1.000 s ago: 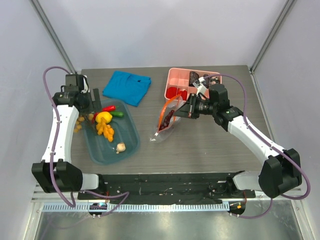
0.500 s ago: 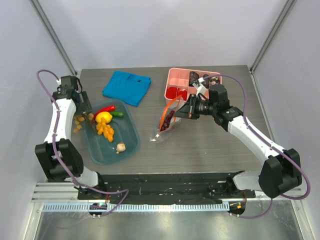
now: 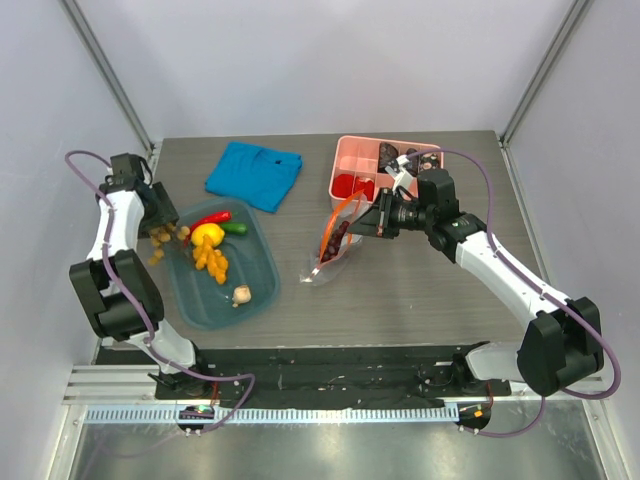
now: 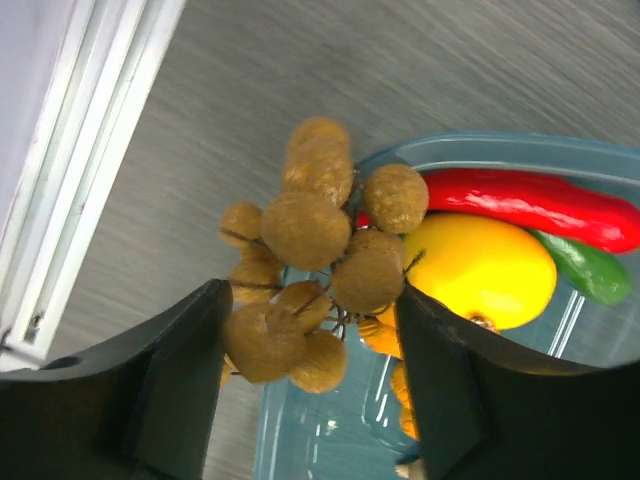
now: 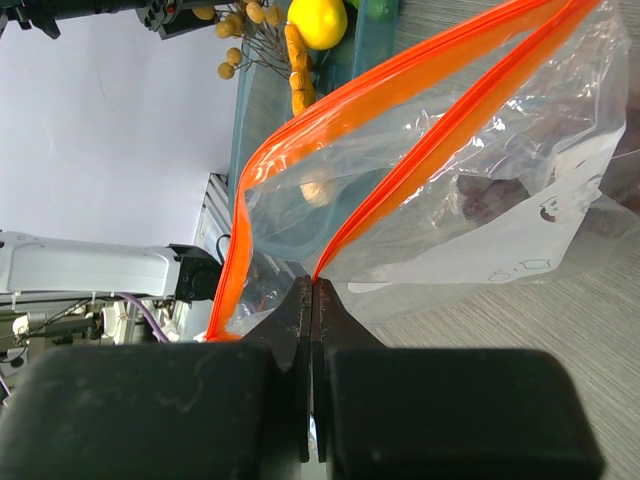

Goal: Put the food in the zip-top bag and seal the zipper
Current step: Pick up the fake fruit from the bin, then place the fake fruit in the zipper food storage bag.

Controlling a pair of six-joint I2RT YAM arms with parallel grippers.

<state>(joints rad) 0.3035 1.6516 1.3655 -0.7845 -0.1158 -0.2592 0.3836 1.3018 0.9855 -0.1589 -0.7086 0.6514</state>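
On surface (image 3: 420, 300), left edge: teal tub (image 3: 200, 300), most food (image 3: 208, 238) unbagged. Centre: zip-top bag (image 3: 335, 245) propped open, right gripper (image 3: 372, 225) clamped shut on zipper (image 3: 330, 215). Drawn back toward left edge within last second: left gripper (image 3: 165, 222), spread wide, seemingly empty, straddling brown bunch (image 4: 310, 230). No transfer under way.

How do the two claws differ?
The left gripper is open, straddling a brown cluster of toy balls; the right gripper is shut, pinching the clear plastic zip-top bag by its red-orange zipper strip. The left is at the teal tub's rim; the right is mid-table. Both are black, two-fingered.
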